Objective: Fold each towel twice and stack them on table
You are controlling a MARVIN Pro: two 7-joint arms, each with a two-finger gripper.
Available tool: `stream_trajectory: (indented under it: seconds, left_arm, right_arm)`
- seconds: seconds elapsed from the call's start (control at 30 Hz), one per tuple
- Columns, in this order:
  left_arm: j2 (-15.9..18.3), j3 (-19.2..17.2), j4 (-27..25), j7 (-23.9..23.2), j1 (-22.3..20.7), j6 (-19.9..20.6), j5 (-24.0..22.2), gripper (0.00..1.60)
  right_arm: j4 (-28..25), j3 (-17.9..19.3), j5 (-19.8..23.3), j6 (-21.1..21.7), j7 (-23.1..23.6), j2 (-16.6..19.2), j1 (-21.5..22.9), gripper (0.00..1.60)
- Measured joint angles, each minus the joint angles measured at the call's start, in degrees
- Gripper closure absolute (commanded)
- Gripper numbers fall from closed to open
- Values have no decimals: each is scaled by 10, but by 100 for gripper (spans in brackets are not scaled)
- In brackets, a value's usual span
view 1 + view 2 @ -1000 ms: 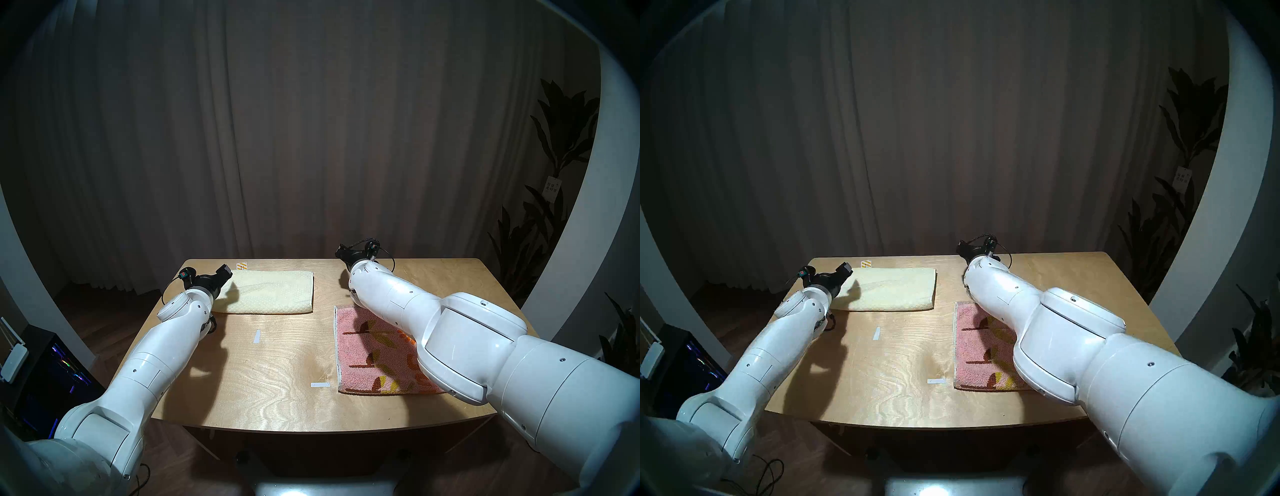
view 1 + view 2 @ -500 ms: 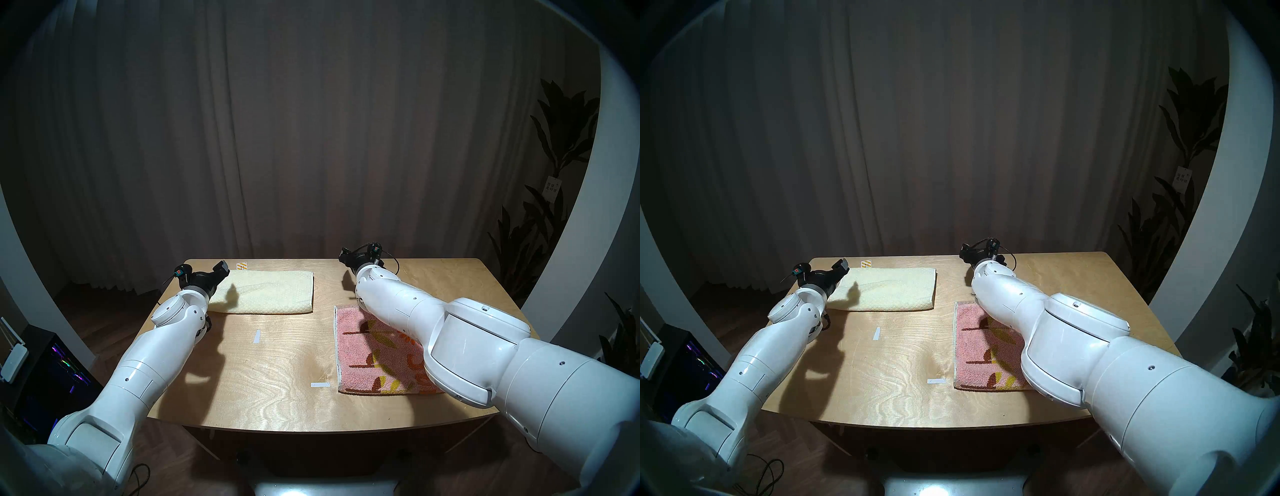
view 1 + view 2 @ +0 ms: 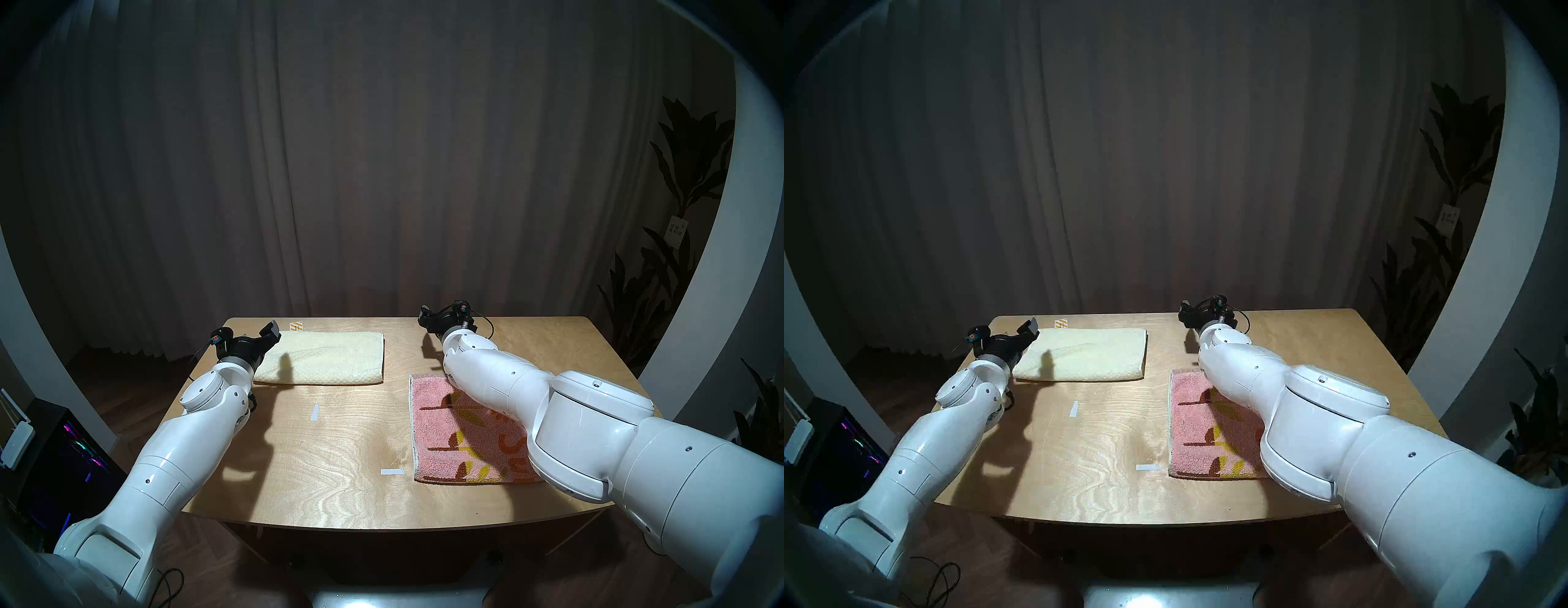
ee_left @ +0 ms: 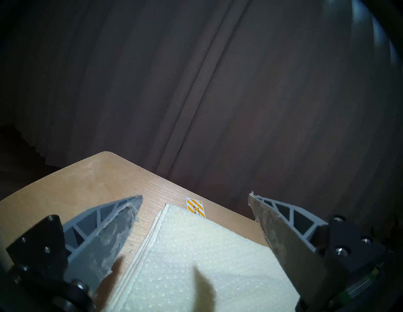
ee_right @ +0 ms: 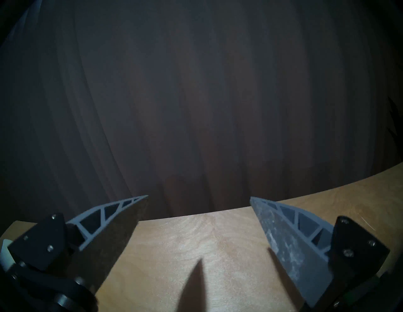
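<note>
Your left gripper and right gripper gape empty: the folded cream dotted terry towel rests released, the pink flowered terry towel awaits.

A home-like robot test room: floor-length grey-brown curtains, dark leafy potted plants, wooden floor, tape-marked plywood table.

We see glossy white arm shells with small dark screws; at twelve o'clock of each, black wrists trail thin black cables. The left gripper and right gripper wear grey trussed fingers (scuffed pads).
</note>
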Motion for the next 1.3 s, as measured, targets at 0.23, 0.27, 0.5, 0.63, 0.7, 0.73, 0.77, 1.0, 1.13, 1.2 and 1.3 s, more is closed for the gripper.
stream_trajectory:
  seconds: [0.23, 0.27, 0.5, 0.63, 0.7, 0.73, 0.77, 1.0, 1.13, 1.2, 1.3]
  left_arm:
    - [0, -8, -27, -2, 28, -6, -20, 0]
    - [-1, -10, -31, -2, 32, -6, -24, 0]
    - [-4, -24, -55, -3, 61, -12, -52, 0]
    - [-9, -33, -69, -3, 77, -15, -70, 0]
    - [-11, -36, -74, -3, 83, -17, -78, 0]
    - [-13, -39, -78, -3, 87, -18, -83, 0]
    - [-14, -41, -81, -3, 91, -19, -87, 0]
    - [-26, -59, -109, -1, 118, -26, -123, 0]
    - [-33, -71, -127, 0, 134, -31, -145, 0]
    - [-38, -78, -138, 0, 143, -34, -158, 0]
    - [-43, -85, -149, 1, 153, -36, -172, 0]
  right_arm:
    - [-5, -15, -15, -18, 15, 7, -5, 0]
    - [-5, -17, -17, -21, 18, 9, -6, 0]
    - [-9, -31, -32, -39, 32, 16, -12, 0]
    - [-12, -39, -40, -50, 41, 21, -15, 0]
    - [-13, -42, -43, -55, 44, 23, -16, 0]
    - [-14, -44, -45, -58, 46, 25, -17, 0]
    - [-14, -46, -47, -61, 48, 26, -18, 0]
    - [-18, -56, -59, -83, 60, 38, -20, 0]
    - [-20, -60, -65, -99, 67, 45, -20, 0]
    - [-22, -62, -67, -108, 71, 50, -20, 0]
    - [-24, -62, -70, -119, 75, 55, -20, 0]
